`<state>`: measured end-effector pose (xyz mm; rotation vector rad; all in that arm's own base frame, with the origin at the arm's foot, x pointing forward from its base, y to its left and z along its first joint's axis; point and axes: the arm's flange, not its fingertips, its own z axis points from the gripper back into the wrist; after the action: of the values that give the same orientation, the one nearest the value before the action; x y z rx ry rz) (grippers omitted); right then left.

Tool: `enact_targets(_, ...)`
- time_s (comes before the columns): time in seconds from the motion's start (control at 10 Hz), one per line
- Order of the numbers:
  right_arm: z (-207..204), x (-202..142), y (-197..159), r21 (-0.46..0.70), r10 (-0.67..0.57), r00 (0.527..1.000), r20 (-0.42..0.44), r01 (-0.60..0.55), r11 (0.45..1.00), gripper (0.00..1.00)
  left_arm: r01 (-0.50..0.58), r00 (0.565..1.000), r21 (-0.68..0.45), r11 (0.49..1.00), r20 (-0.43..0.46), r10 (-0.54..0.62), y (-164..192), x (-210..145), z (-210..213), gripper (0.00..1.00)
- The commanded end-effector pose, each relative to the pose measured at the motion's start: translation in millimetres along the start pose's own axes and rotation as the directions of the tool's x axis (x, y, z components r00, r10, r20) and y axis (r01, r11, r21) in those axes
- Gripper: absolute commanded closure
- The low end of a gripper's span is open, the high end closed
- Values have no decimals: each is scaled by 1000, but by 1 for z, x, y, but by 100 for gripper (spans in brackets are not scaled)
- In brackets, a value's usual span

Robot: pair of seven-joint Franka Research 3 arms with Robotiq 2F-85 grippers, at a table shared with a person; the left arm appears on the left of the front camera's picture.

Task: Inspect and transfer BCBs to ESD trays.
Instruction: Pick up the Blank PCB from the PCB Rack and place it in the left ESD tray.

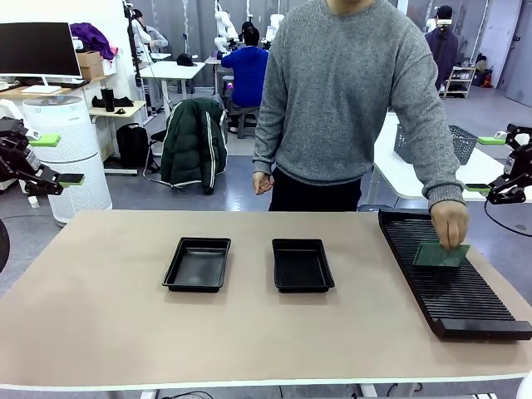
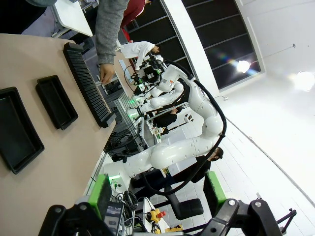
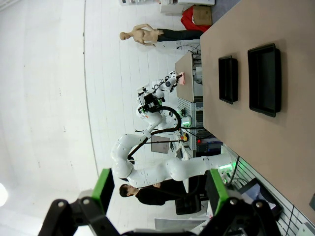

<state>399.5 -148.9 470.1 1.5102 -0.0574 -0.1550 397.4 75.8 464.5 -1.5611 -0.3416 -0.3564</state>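
Both pincers stand wide and empty: the left gripper (image 1: 56, 160) hangs beyond the table's left edge, the right gripper (image 1: 486, 165) beyond its far right. The person's hand (image 1: 450, 223) pinches 1 BCB (image 1: 440, 254) at the slotted rack (image 1: 453, 291). The board leans, with its long axis left-right along the slots. The 2 ESD trays (image 1: 196, 288) lie mid-table, long axes near-far. A good handover likely means gripping the board's edges only, then turning it to match a tray.

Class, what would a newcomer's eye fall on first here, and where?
A person in a grey sweater stands at the far side, one hand on a thin green circuit board at the long black slotted rack on the table's right. Two shallow black plastic trays lie empty side by side mid-table. The left gripper and right gripper stand open beyond the table's ends.
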Motion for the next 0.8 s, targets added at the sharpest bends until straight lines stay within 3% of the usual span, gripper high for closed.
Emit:
enact_targets(0.0,0,-2,1,1,3,1000,3,-3,1000,0,4,1000,7,1000,13,-4,-1,-2,-1,0)
enact_targets(0.7,0,-2,1,1,3,1000,3,-3,1000,0,4,1000,7,1000,13,-4,-1,-2,-1,0)
